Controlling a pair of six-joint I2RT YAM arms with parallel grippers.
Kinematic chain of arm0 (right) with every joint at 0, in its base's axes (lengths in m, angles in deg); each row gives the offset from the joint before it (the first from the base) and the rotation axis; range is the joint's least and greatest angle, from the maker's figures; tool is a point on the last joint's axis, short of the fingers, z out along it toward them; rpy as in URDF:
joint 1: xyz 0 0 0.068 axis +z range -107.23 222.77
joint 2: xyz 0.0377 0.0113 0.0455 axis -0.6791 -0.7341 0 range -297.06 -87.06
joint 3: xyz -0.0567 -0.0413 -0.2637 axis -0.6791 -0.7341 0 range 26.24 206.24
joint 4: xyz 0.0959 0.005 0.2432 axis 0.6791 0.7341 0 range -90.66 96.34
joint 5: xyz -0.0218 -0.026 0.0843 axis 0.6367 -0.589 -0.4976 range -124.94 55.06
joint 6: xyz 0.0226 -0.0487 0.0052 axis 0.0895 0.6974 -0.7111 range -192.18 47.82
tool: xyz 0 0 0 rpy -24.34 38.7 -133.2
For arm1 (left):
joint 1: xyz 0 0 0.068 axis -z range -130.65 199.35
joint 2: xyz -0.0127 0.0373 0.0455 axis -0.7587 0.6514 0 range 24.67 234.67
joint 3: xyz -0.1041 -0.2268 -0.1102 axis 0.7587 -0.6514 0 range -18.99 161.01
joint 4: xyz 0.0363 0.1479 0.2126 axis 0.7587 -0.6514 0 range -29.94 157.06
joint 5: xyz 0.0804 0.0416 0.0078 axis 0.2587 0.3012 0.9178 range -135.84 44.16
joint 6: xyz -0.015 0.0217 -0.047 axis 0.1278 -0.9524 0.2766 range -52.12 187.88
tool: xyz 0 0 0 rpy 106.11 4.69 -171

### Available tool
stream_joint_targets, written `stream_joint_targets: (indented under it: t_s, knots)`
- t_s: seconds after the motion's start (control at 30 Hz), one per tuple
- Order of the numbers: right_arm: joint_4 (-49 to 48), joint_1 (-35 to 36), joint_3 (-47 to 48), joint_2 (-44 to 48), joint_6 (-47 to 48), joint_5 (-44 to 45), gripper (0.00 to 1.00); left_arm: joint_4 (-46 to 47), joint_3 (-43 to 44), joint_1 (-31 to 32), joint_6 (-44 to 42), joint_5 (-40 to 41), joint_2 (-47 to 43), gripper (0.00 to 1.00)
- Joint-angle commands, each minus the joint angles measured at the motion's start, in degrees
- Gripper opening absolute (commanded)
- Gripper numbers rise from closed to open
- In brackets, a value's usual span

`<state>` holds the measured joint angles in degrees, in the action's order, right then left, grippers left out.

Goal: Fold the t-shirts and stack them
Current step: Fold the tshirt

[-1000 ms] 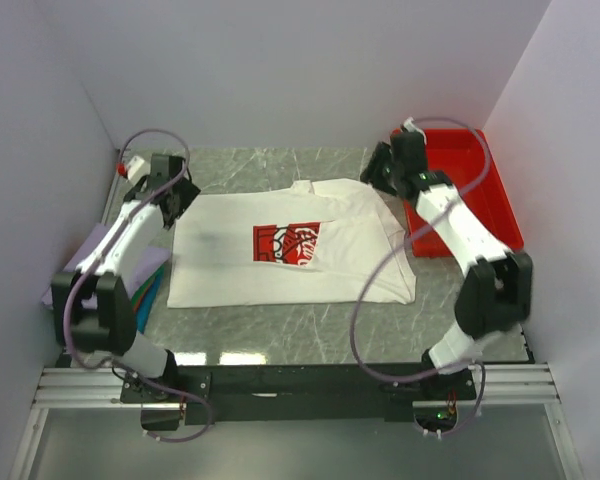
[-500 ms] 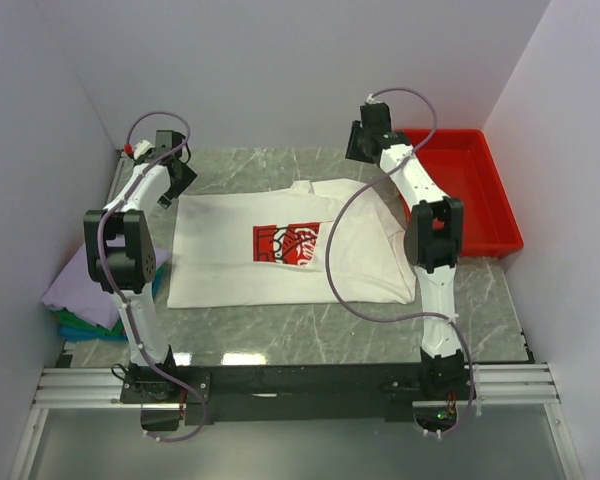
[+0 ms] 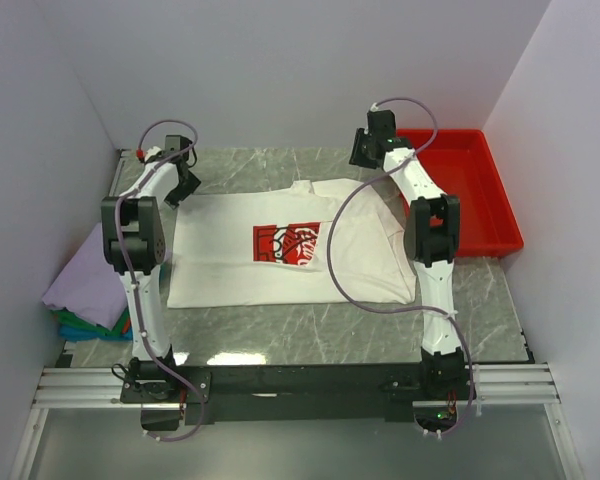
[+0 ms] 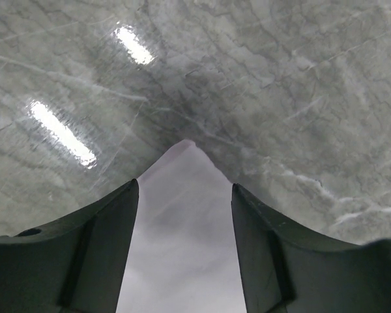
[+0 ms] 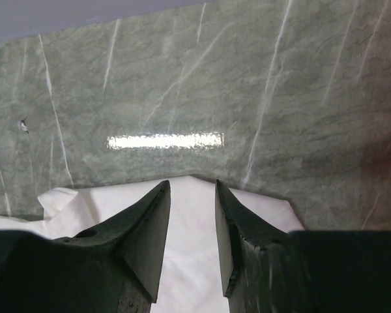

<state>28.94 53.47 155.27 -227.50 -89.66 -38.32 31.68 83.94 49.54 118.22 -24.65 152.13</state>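
Across the middle of the marble bench (image 3: 280, 335) lies the white t-shirt (image 3: 230, 265), spread flat with its red chest print (image 3: 285, 243) facing up and its collar toward the right; its right side looks loosely doubled over, though the layers there are hard to read. At the near-left edge of the bench sits a folded stack (image 3: 85, 290), a lavender shirt on top with green and blue edges showing beneath, so several shirts appear already done. A red plastic tray (image 3: 480, 205) stands at the far-right corner, with nothing visible in it. Both arms reach to the far edge of the white shirt. The left gripper (image 3: 183, 187) is at the garment's far-left corner; its wrist view shows the jaws parted, with a pointed cloth corner (image 4: 182, 208) lying between them and no pinch made yet. The right gripper (image 3: 365, 155) is at the far-right shoulder; from its wrist camera the jaws stand narrowly apart over the shirt's edge (image 5: 260, 202), and the fabric looks flat on the bench rather than lifted. By this reading the task is well along but unfinished: the white shirt has yet to be gripped at both far corners, folded down into a compact shape, and carried to the stack at the near-left edge.
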Motion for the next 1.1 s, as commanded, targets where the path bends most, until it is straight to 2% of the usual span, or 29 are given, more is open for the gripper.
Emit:
stream_joint_targets:
  t_s: [0.0,0.23,0.37,0.6,0.73,0.93,1.07]
  knots:
    - [-3.4,-0.4,0.7,-0.9,-1.0,-1.0,0.41,-0.1,3.9,0.0,-0.1,1.3,0.6,0.63]
    - [-1.8,-1.5,3.9,-3.3,-3.3,-1.9,0.41,-0.9,7.2,0.0,-0.1,2.5,3.4,0.61]
    - [-1.6,-2.7,3.9,-4.2,-8.2,-4.5,0.41,-2.1,9.1,0.1,0.0,2.3,5.2,0.57]
    - [1.0,-3.1,5.2,-6.1,-12.2,-4.1,0.42,-2.3,9.2,0.2,0.0,2.8,6.7,0.48]
    - [1.8,-3.1,5.4,-6.4,-13.1,-3.4,0.5,-2.4,9.0,0.2,-0.1,3.2,7.0,0.35]
    - [3.2,-3.1,5.6,-6.9,-15.7,-1.8,0.5,-2.0,8.1,0.2,-0.2,2.9,6.4,0.13]
    - [3.6,-3.1,5.4,-7.7,-17.1,-2.1,0.49,-1.5,7.5,0.2,-0.7,2.4,6.1,0.05]
